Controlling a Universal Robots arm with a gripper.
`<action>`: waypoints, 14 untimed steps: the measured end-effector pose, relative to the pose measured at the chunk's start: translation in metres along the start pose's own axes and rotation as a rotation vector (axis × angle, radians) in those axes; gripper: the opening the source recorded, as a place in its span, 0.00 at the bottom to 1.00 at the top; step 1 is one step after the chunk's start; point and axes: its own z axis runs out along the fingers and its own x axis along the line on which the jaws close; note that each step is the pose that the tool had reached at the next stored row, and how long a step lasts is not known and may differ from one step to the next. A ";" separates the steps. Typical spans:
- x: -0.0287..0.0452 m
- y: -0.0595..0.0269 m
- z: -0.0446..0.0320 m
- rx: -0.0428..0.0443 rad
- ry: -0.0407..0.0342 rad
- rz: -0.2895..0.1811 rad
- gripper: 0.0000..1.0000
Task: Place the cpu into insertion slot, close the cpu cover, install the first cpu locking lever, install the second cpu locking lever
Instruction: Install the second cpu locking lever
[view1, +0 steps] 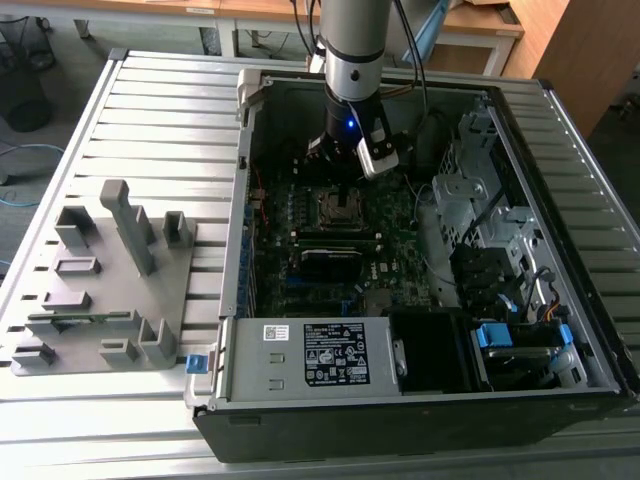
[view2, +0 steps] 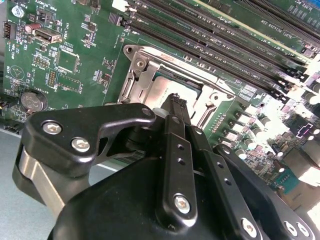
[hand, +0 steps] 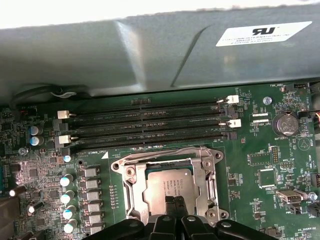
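My claw (hand: 175, 204) hangs low over the socket (hand: 167, 189), its two fingers (view2: 176, 130) pressed together with nothing between them, tips just above the near edge of the cpu (hand: 167, 187). The cpu already lies flat in the slot, silver top up, and the cover (hand: 205, 187) looks folded down around it, its frame showing on all sides of the chip in both wrist views. So I judge that placing and closing are done and I am at the levers. A thin metal lever (view2: 210, 82) runs along the socket edge beside the memory slots (hand: 150, 127); whether it is latched I cannot tell. In the exterior view my arm (view1: 352, 60) stands in the open case (view1: 240, 200), over the socket in the far middle of the board (view1: 330, 255). The move here calls for a narrow, shut tip: press on a lever, sweep it sideways under its hook, and keep clear of the chip.
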 end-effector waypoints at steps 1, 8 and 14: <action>0.0000 0.0000 0.0000 0.0000 0.0000 0.000 0.10; -0.0003 0.0000 -0.0048 0.0000 0.0000 0.000 0.10; -0.0008 0.0001 -0.0126 -0.0001 0.0001 0.000 0.10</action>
